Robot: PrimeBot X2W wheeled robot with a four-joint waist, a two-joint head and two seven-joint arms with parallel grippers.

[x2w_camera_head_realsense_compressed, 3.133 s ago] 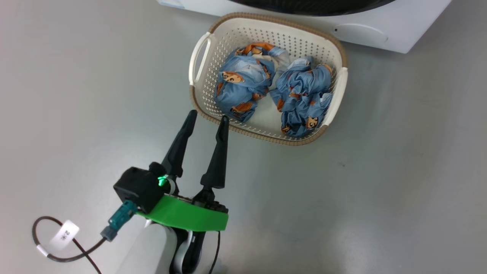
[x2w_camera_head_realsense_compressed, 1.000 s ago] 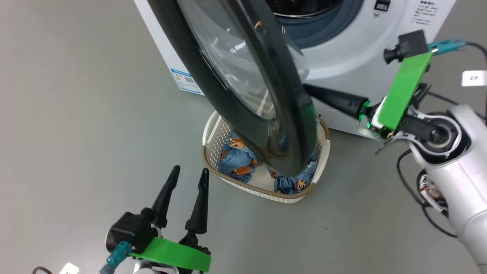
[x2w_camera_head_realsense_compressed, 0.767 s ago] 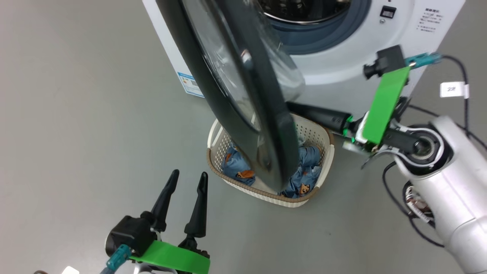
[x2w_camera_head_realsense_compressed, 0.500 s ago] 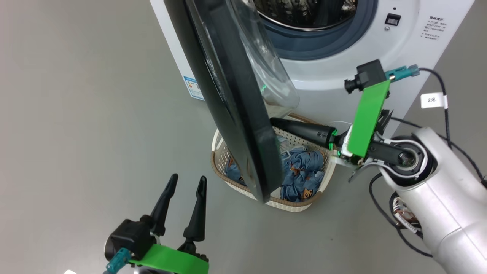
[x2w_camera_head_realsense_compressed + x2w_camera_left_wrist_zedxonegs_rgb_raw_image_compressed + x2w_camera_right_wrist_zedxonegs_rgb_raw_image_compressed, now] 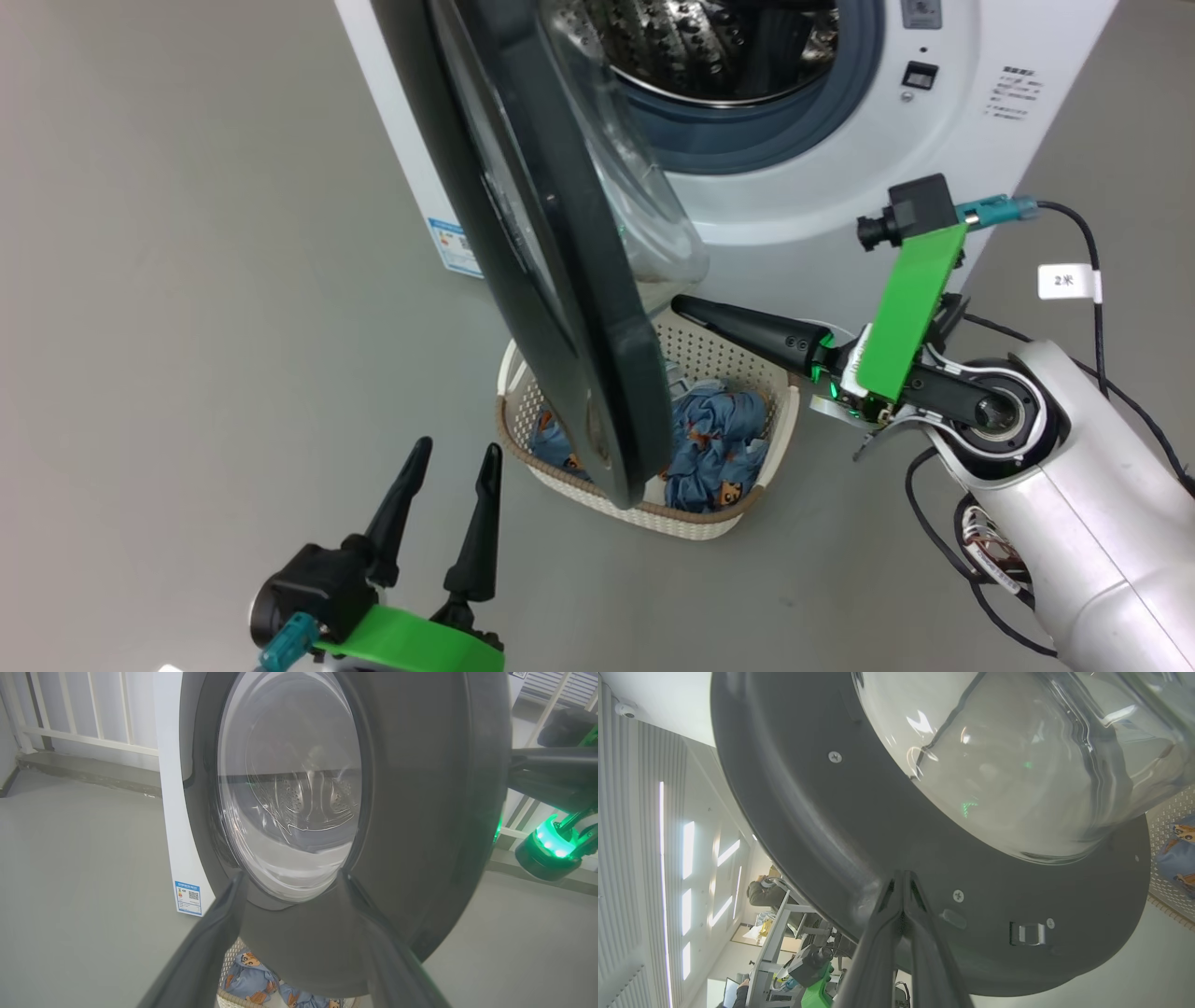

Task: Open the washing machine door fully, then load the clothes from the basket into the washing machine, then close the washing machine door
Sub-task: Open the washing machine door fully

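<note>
The washing machine [image 5: 934, 140] stands at the top, its steel drum [image 5: 709, 47] exposed. The washing machine door [image 5: 532, 243] hangs partly open, edge-on, over the basket [image 5: 695, 523]. Its glass bowl [image 5: 1017, 765] bulges toward my right arm. My right gripper [image 5: 680, 304] is shut with nothing in it, tips just off the door's inner black rim [image 5: 822, 812]. My left gripper [image 5: 456, 455] is open at lower left, facing the door's outer face [image 5: 420, 788] from a short distance. The blue printed clothes [image 5: 714, 448] lie in the basket, partly hidden by the door.
The basket sits on grey floor right in front of the washer, under the door's swing. A blue label [image 5: 448, 245] marks the washer's lower left corner. A door latch [image 5: 1027, 933] shows on the inner rim. A person [image 5: 761, 891] sits far behind.
The head camera rose from the basket to the washer. Over the last second the door has swung wider, with my shut right gripper following its inner side leftward. My left gripper stayed open.
</note>
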